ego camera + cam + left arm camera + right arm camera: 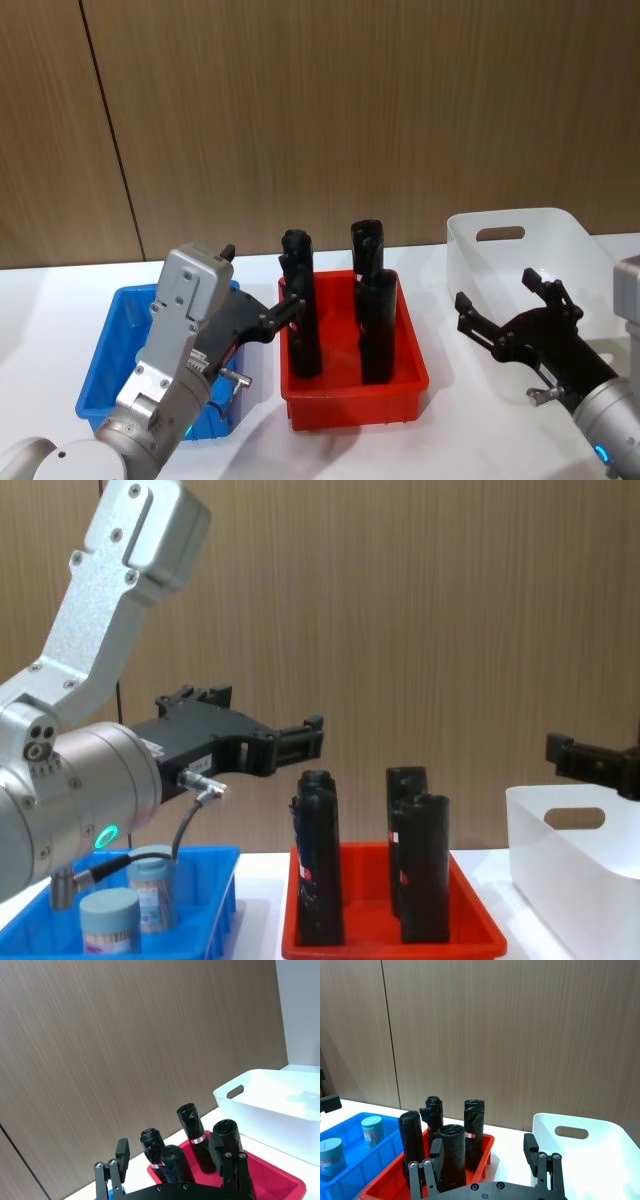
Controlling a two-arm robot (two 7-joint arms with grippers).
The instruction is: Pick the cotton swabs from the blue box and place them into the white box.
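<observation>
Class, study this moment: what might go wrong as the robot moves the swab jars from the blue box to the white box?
1. The open left claw hangs close to the black bag rolls; swinging may topple one.
2. The red tray of bag rolls stands between the blue box and the white box, where the open right claw hovers; a low carry may hit them.
3. The swab jars stand near each other; gripping one may nudge the other.

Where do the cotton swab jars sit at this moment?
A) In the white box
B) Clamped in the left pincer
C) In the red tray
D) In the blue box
D: two cotton swab jars stand upright in the blue box, while the red tray beside it carries black bag rolls.
</observation>
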